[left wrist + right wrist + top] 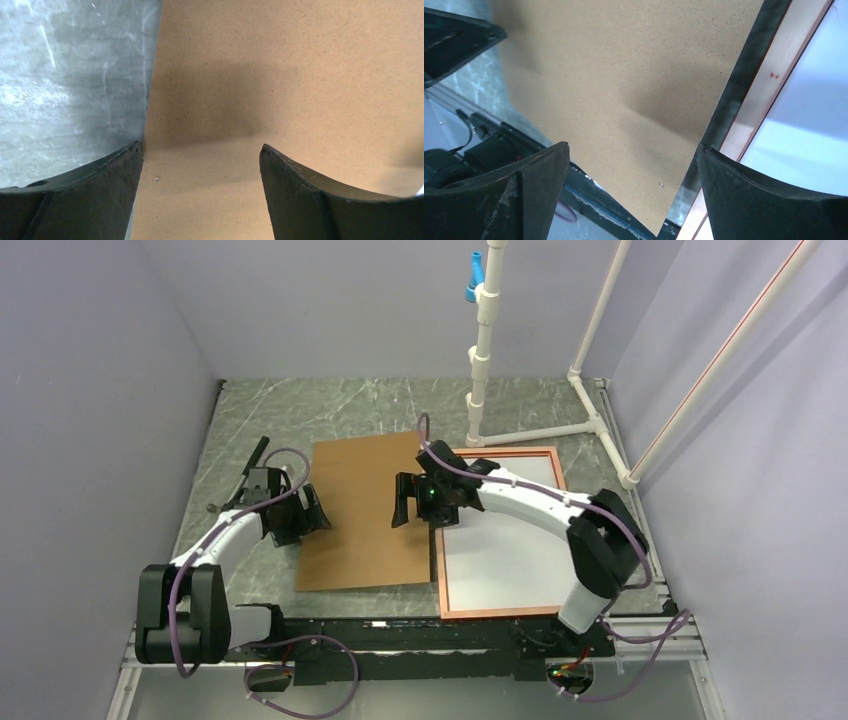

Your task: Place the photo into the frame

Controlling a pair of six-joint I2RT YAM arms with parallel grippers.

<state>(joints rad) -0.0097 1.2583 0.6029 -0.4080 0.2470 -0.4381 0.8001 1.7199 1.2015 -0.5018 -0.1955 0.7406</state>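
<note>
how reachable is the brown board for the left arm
Probably yes: the left gripper hangs open at the left edge of the brown board, one finger over the table, one over the board, nothing between.

Grey table (350,405): board (365,515), frame (505,612)

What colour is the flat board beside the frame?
The board is plain light brown, finely speckled; best seen in left wrist view.

Bright even light; soft shadows on board (215,110); right wrist view slightly blurred.
</note>
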